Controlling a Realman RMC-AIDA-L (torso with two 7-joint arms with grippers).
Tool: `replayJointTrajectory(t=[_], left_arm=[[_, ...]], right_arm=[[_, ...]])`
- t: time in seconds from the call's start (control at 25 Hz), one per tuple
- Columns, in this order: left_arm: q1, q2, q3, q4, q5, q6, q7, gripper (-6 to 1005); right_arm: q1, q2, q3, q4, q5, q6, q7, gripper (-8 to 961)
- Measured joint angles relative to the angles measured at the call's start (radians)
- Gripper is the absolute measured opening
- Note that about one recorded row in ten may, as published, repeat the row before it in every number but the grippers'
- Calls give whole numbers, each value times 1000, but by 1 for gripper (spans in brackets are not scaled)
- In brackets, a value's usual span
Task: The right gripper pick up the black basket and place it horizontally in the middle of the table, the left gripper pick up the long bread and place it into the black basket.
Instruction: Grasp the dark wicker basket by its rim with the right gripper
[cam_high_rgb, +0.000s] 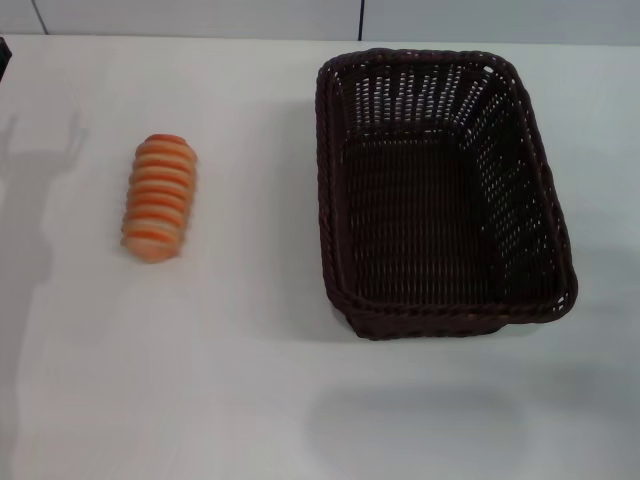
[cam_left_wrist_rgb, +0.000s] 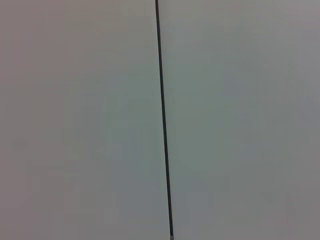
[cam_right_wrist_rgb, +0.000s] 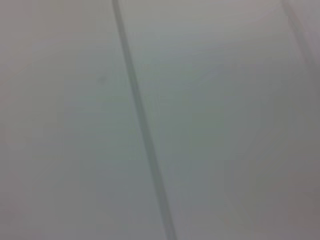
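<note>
The black basket (cam_high_rgb: 440, 190) is a large dark woven wicker basket. It stands empty on the right half of the white table (cam_high_rgb: 250, 380), its long side running from front to back. The long bread (cam_high_rgb: 160, 197), a small orange and cream ridged loaf, lies on the left half of the table, well apart from the basket. Only a tip of the left gripper shows, at the top left edge of the head view. Both wrist views show only a plain pale surface crossed by a thin dark line.
The table's far edge meets a pale wall with a dark seam (cam_high_rgb: 361, 18). Faint shadows fall on the table at the far left (cam_high_rgb: 40, 150) and near the front (cam_high_rgb: 410, 420).
</note>
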Motion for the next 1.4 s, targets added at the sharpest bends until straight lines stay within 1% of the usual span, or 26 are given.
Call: replayJointTrajectory(t=[0.08,0.12,0.16,0.2,0.24,0.28,0.32,0.36,0.4,0.48,0.52,0.56,0.6,0.64,0.72,0.76,0.8,0.84,0.88,0.92,0.96,1.08,1.24,1.32,1.36,1.4], left_arm=[[-1,1,-1,0,0,-1,0,844],[-2,2,-4,0,0,-1,0,844],[-2,2,-5,0,0,-2,0,844],[-3,3,-7,0,0,-3,0,844],[-5,3,-8,0,-1,-5,0,844],[-5,3,-8,0,-1,-5,0,844],[-8,4,-10,0,-1,-10,0,844],[-10,5,-10,0,-2,-14,0,844],[-12,5,-10,0,-2,-16,0,843],[-12,5,-10,0,-2,-16,0,843],[-16,5,-11,0,-2,-20,0,843],[-30,5,-12,1,-2,-47,1,843],[-30,5,-12,1,-2,-47,1,843],[-35,5,-13,1,-2,-56,2,843],[-38,6,-13,1,-2,-61,2,842],[-46,6,-13,1,-2,-65,5,842],[-48,6,-13,0,-2,-65,5,842],[-49,6,-13,0,-2,-65,5,842],[-50,6,-13,0,-1,-65,5,842],[-51,6,-13,0,-2,-66,5,842],[-51,5,-13,0,-2,-66,5,842],[-49,5,-12,0,-2,-66,3,841],[-46,4,-12,0,-2,-66,-3,841],[-45,4,-13,0,-2,-66,-5,841],[-44,4,-13,0,-2,-66,-6,841],[-44,4,-13,0,-2,-66,-6,840]], right_arm=[[-21,-44,3,-97,-21,-98,-8,782],[-35,-76,4,-159,-31,-159,-13,782],[-59,-129,6,-264,-42,-259,-23,782],[-59,-129,6,-264,-42,-259,-23,782],[-74,-157,11,-334,-44,-325,-32,782],[-86,-177,16,-382,-46,-371,-39,782],[-105,-203,33,-454,-46,-458,-57,782],[-122,-220,52,-518,-46,-544,-80,782],[-138,-233,81,-580,-46,-642,-111,781],[-169,-240,142,-676,-47,-812,-180,780],[-187,-230,184,-724,-47,-913,-221,780],[-221,-192,282,-807,-47,-1118,-300,780],[-221,-192,282,-807,-47,-1118,-300,781],[-231,-167,329,-838,-47,-1210,-333,781],[-250,-96,434,-896,-47,-1425,-420,782],[-255,-65,472,-908,-47,-1483,-454,782],[-261,-20,522,-919,-47,-1572,-503,781],[-266,15,560,-926,-48,-1629,-538,781],[-270,46,600,-931,-46,-1691,-566,781],[-270,60,625,-934,-43,-1735,-579,781],[-258,55,648,-936,-36,-1796,-553,782],[-244,51,670,-928,-34,-1842,-518,782],[-232,57,715,-906,-34,-1901,-493,782],[-220,56,734,-891,-35,-1926,-464,781],[-199,56,766,-868,-44,-1964,-437,781],[-199,56,766,-868,-44,-1964,-437,781]])
